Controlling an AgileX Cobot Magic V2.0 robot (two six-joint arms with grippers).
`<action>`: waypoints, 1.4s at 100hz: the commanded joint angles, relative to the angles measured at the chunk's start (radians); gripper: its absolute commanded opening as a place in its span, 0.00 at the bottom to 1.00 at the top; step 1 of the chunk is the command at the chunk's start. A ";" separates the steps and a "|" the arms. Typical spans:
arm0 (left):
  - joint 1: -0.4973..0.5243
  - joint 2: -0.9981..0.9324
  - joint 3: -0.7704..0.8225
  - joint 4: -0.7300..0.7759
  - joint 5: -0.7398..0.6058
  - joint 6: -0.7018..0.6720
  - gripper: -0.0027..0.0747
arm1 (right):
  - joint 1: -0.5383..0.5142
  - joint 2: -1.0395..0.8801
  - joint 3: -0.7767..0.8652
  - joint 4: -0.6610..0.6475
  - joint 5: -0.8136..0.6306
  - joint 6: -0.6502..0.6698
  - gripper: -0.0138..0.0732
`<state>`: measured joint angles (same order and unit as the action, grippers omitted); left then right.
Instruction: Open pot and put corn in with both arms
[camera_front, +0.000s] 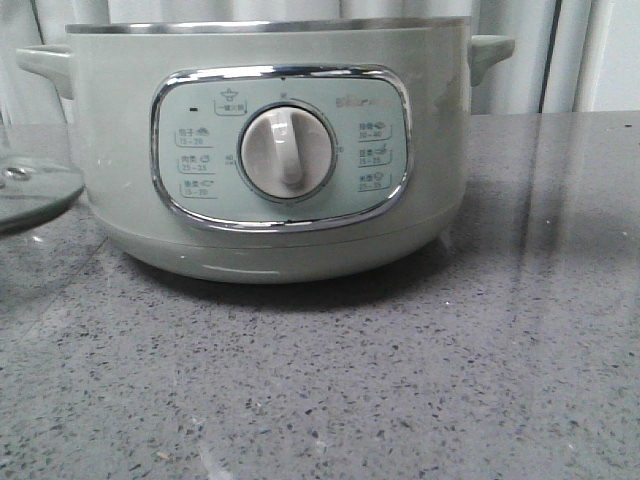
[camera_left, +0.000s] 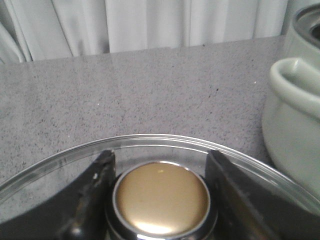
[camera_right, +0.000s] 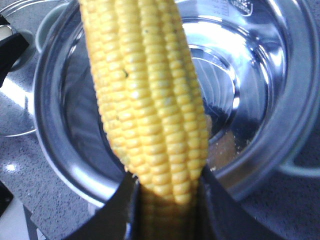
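The pale green pot (camera_front: 120, 130) with its white dial (camera_front: 288, 152) fills the front view; no gripper shows there. It stands open, and its steel inside (camera_right: 270, 75) shows in the right wrist view. My right gripper (camera_right: 167, 175) is shut on the yellow corn (camera_right: 145, 90) and holds it above the pot's opening. My left gripper (camera_left: 160, 155) is shut on the gold knob (camera_left: 161, 200) of the glass lid (camera_left: 150, 140), left of the pot and beside its side handle (camera_left: 295, 85).
The lid's rim (camera_front: 30, 195) shows low at the front view's left edge, by the grey speckled counter (camera_front: 400, 380). White curtains (camera_front: 560, 50) hang behind. The pot's other handle (camera_front: 490, 50) sticks out on the right.
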<state>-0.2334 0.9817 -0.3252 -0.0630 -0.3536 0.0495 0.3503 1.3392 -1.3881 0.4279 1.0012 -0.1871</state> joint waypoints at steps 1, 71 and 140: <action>-0.006 0.019 -0.034 -0.003 -0.150 -0.007 0.01 | 0.007 0.014 -0.050 0.030 -0.065 -0.017 0.10; -0.006 0.126 -0.034 -0.003 -0.189 -0.007 0.39 | 0.009 0.074 -0.053 0.030 -0.131 -0.018 0.62; -0.006 -0.220 -0.034 -0.007 -0.087 -0.007 0.51 | 0.009 -0.037 -0.053 -0.068 -0.098 -0.022 0.07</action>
<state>-0.2334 0.8600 -0.3296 -0.0645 -0.4214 0.0441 0.3592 1.3674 -1.4050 0.3910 0.9411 -0.1958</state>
